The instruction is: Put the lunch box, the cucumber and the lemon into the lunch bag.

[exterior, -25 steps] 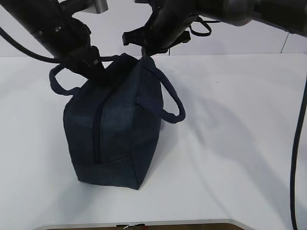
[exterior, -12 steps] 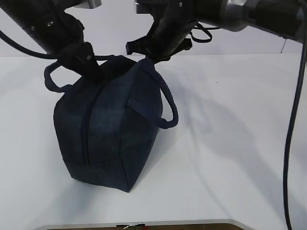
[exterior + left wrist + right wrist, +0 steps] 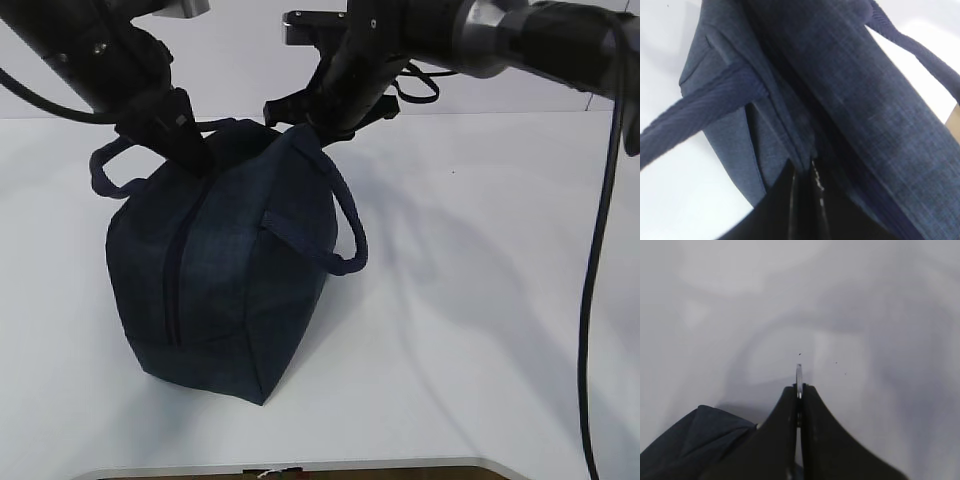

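The left gripper [image 3: 805, 172] pinches the lunch bag [image 3: 225, 270] fabric by its zipper; the right gripper [image 3: 799, 390] pinches the silver ring pull [image 3: 799, 376], bag standing left of the table [image 3: 480, 300] centre.

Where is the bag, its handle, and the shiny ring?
bag [image 3: 230, 290], exterior view, on its front side panel.
handle [image 3: 350, 225], exterior view, on the right loop hanging beside the bag.
ring [image 3: 799, 374], right wrist view, on the silver edge above the shut right gripper's fingertips.

White table [image 3: 480, 330]; navy lunch bag [image 3: 220, 270] standing on it, left of centre.
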